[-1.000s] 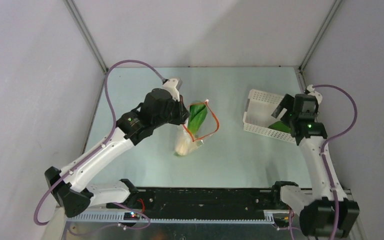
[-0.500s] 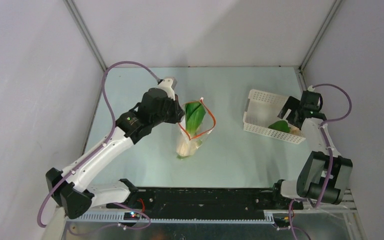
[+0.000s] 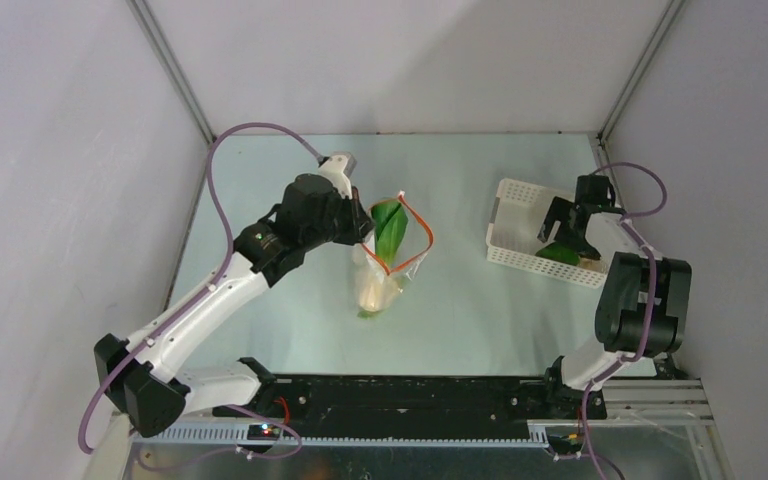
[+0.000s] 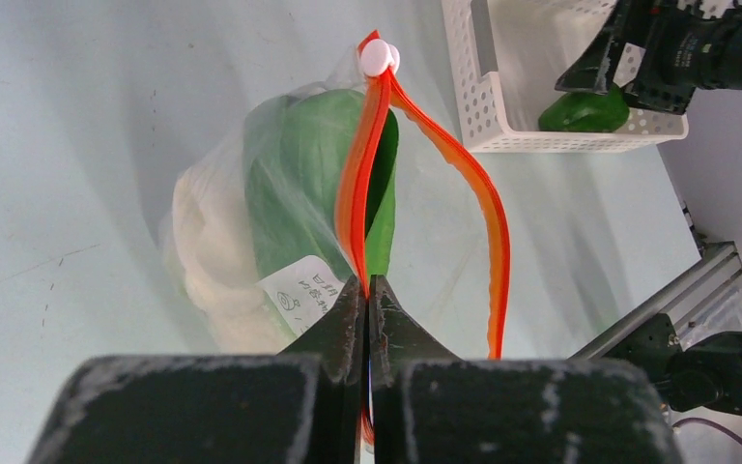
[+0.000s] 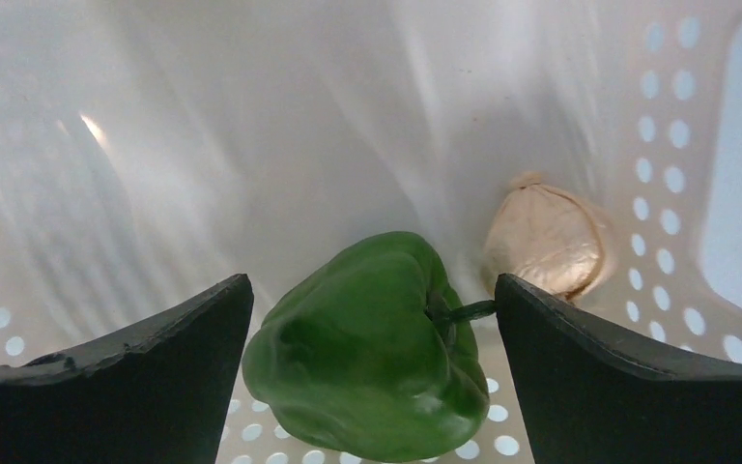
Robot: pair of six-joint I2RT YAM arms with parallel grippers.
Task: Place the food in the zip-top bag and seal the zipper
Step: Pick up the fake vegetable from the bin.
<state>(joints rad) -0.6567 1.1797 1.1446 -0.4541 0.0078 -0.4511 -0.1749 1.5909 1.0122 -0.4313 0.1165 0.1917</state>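
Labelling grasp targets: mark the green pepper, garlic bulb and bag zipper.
green pepper [image 5: 367,353]: right wrist view, middle of its body.
garlic bulb [image 5: 546,242]: right wrist view, centre of its side.
zipper [image 4: 356,193]: left wrist view, midway along its left run.

Soft, even light comes from overhead, leaving only faint shadows on the pale table [image 3: 480,300]. Up close, the white basket [image 5: 251,116] washes out in streaky glare and blur, while the green pepper [image 5: 367,348] looks sharp.

One bag [image 3: 386,272], one basket [image 3: 526,262], four toy vegetables [image 5: 367,358].
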